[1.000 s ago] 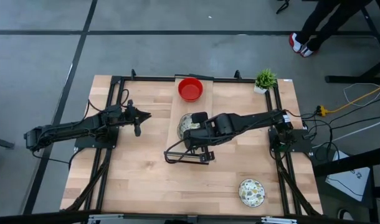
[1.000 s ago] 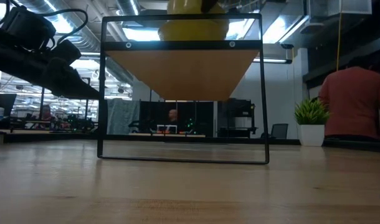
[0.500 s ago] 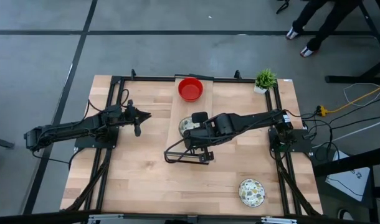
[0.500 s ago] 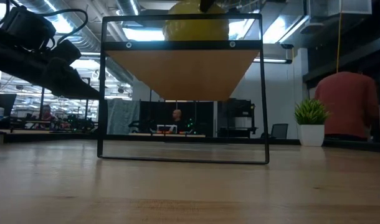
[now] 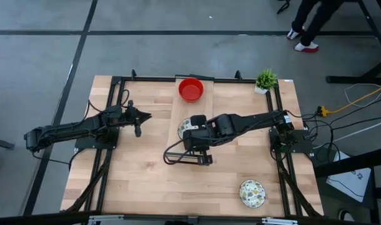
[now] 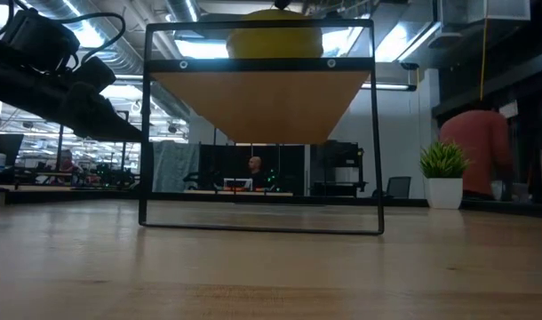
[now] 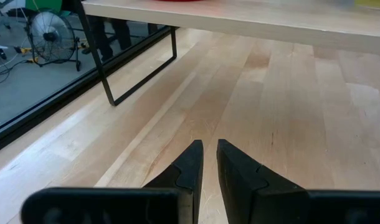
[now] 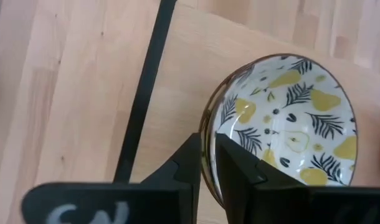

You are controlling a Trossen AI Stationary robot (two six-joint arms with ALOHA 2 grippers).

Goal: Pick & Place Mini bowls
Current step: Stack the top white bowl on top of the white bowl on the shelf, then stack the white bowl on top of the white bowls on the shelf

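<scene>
A mini bowl (image 8: 289,124), white inside with yellow pears and dark leaves and yellow outside (image 6: 275,36), sits at the top of a raised wooden board (image 6: 258,102) on a black wire frame. My right gripper (image 8: 207,140) is slightly open around its rim; in the high view the gripper (image 5: 192,130) covers most of the bowl (image 5: 185,124). A red mini bowl (image 5: 191,89) rests on its base at the table's far edge. A patterned mini bowl (image 5: 252,192) stands near the right near corner. My left gripper (image 7: 209,149) hovers slightly open over the table's left part (image 5: 143,117). My right gripper loosely straddles the patterned bowl's rim (image 8: 209,118) with one finger (image 8: 240,168) inside the bowl and one (image 8: 185,163) outside. It comes from above, slanting in from the table's right. The bowl is tilted over the board; whether its base rests there I cannot tell.
The black wire frame (image 5: 178,156) stands at the table's middle, and its posts (image 6: 145,133) rise from the tabletop. A small potted plant (image 5: 265,79) stands at the far right corner. Black rails (image 5: 109,156) run along both sides. A person in red (image 6: 475,156) moves behind the table.
My right gripper has shifted slightly toward the table's left and near edges over the board, covering more of the bowl. The bowl between its fingers has changed tilt, seen from below. The person behind the table has walked on.
</scene>
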